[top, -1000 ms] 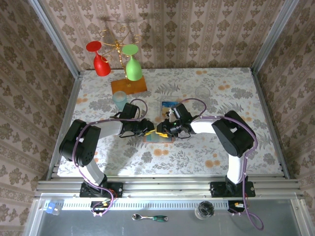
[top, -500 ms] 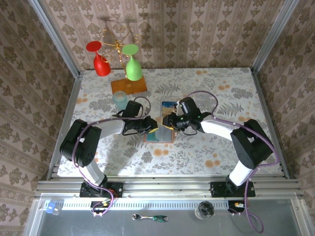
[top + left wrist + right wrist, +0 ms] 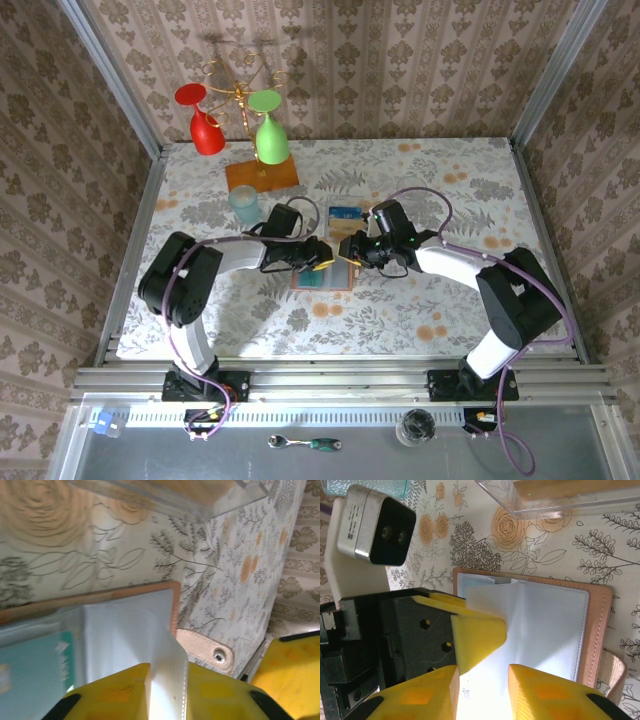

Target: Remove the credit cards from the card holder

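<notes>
The card holder [image 3: 600, 625] lies open and flat on the flowered table, with both grippers meeting right over it. The left gripper [image 3: 169, 670] has its jaws nearly closed, around one translucent plastic sleeve leaf [image 3: 490, 597] of the holder, which stands up loose between them, off the page below. The right gripper [image 3: 482, 680] faces it from the holder's snap tab [image 3: 207, 650] side. Its jaws are part open above the clear, empty-looking page, and I can make out nothing between them.

The card that matters, a teal card [image 3: 35, 665], sits in a pocket on the far side of the raised leaf from the tab. So it lies beyond the leaf from the right jaws and just beside the left fingers. Only one end of it shows, so I cannot tell its long axis or which way its pocket opens. The left arm is the nearer one but has the leaf loose between its jaws. The free right jaws would probably have to cross over the leaf to reach the card.
</notes>
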`<action>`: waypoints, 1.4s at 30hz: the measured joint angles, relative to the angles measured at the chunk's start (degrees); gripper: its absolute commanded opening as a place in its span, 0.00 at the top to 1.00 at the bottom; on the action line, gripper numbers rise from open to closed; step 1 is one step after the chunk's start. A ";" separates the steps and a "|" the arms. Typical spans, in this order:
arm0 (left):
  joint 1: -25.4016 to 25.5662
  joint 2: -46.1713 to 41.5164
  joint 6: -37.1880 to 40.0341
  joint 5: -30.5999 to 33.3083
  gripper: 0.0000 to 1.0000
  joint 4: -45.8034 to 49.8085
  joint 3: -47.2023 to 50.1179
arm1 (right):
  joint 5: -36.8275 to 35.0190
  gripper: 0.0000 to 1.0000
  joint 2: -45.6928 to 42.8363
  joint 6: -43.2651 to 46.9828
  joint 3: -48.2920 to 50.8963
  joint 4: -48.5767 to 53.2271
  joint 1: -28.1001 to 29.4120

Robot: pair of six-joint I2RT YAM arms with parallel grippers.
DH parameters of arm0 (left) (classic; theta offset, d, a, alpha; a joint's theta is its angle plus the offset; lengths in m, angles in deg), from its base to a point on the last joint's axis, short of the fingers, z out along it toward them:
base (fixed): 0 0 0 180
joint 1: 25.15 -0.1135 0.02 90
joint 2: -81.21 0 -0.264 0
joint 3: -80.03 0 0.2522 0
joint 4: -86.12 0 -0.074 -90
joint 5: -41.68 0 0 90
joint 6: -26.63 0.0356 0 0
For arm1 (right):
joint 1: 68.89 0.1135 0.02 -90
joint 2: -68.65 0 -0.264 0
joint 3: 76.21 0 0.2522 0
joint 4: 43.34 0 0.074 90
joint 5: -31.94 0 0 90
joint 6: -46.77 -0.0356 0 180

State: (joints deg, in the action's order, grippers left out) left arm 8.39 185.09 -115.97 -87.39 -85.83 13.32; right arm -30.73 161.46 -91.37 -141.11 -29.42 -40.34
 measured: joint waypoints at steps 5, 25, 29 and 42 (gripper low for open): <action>0.83 0.72 -0.52 -1.11 0.67 -1.70 -1.25 | -0.85 0.67 -1.33 0.22 0.09 1.20 -0.24; -8.61 -4.66 3.15 -2.43 0.71 0.72 3.48 | -0.83 0.68 4.90 0.22 -4.83 2.93 2.73; -10.58 -5.49 4.81 -1.95 0.78 3.06 5.97 | -0.33 0.68 7.76 0.22 -7.54 3.34 3.98; -11.13 -5.90 5.86 -1.66 0.83 2.47 10.49 | 0.50 0.68 15.54 0.15 -11.06 3.56 5.09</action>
State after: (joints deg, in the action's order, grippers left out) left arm -2.73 179.19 -110.11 -89.05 -83.36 23.81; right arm -30.23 177.00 -91.21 -152.17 -25.85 -35.24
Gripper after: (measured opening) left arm 0.177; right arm 0.320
